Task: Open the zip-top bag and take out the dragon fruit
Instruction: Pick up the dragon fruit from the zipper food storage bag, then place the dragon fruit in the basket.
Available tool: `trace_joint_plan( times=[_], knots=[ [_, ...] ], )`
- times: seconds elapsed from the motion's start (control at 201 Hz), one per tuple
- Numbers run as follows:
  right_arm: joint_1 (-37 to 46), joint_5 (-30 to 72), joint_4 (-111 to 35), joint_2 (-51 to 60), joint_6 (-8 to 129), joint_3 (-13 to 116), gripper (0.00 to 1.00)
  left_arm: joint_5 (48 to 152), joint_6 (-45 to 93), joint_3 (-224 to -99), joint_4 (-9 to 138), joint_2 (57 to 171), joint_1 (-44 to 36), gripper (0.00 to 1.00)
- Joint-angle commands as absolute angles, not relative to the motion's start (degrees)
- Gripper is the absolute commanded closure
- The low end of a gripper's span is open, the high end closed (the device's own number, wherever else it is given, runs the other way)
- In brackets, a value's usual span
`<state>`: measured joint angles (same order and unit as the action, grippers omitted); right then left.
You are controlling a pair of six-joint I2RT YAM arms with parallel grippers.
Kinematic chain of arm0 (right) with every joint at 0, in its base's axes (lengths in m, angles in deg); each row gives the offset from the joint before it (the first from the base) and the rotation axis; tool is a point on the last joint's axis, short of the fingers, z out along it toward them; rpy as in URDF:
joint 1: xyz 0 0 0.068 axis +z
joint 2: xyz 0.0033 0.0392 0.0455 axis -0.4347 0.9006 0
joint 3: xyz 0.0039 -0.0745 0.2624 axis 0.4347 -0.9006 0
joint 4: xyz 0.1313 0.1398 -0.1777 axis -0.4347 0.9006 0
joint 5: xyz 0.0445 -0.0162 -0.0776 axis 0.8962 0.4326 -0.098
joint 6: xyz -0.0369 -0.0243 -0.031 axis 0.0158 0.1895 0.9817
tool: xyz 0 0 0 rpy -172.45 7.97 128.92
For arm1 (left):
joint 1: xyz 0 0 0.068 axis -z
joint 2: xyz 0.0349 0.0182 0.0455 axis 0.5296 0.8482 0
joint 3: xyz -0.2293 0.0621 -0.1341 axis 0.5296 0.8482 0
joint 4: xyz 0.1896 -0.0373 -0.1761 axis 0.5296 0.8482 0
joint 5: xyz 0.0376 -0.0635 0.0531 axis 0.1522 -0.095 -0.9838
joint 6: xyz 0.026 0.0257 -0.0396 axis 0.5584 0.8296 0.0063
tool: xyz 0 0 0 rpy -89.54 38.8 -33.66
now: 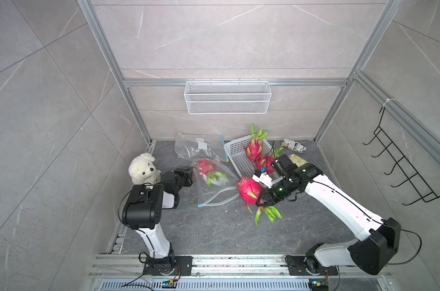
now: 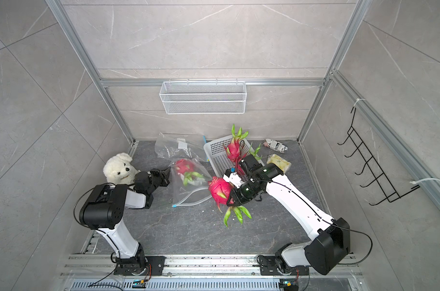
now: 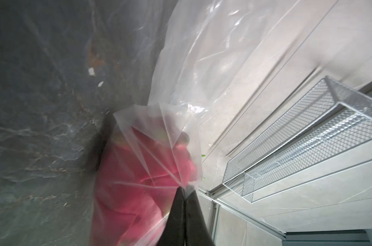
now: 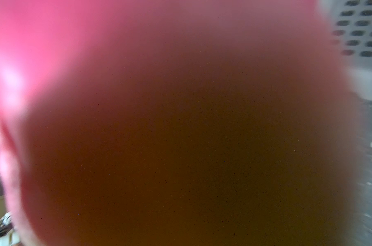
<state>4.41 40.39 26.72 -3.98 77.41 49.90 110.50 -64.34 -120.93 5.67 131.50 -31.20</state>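
The zip-top bag [image 1: 215,192] is made of clear, glossy, crinkled plastic film. Smooth, waxy skin is shown by the dragon fruit [image 1: 247,189]. The tabletop [image 1: 213,226] is finished in matt, veined stone-look. A perforated plastic basket [image 1: 235,151] and a metal mesh basket [image 1: 227,100] are seen.

A white plush dog [image 1: 142,168] is spotted at the left; a wire basket [image 1: 227,100] is hung on the far wall, and a black hook rack [image 1: 402,161] is mounted at the right.
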Motion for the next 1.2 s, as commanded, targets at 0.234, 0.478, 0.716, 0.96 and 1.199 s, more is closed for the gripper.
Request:
trace_joint_plan(
  times=[0.234,0.478,0.716,0.96,1.199],
  knots=[
    [2.8,30.8,21.4,-1.0,75.4,56.8,0.91,113.3,-63.7,-119.6,5.7,127.2,-31.6,1.0],
    [1.0,20.0,16.3,4.9,74.9,63.1,0.91,119.2,-60.2,-121.5,15.0,122.0,-31.6,1.0],
    [0.6,11.7,10.7,14.6,74.6,69.0,0.91,121.2,-52.7,-124.6,23.4,118.3,-32.6,1.0],
    [0.6,7.4,4.9,25.3,75.0,75.4,0.9,122.5,-54.1,-123.6,20.1,120.6,-33.0,1.0],
    [0.7,5.7,6.3,38.3,75.5,88.3,0.9,123.4,-54.7,-123.4,17.8,122.6,-33.3,1.0]
  ],
)
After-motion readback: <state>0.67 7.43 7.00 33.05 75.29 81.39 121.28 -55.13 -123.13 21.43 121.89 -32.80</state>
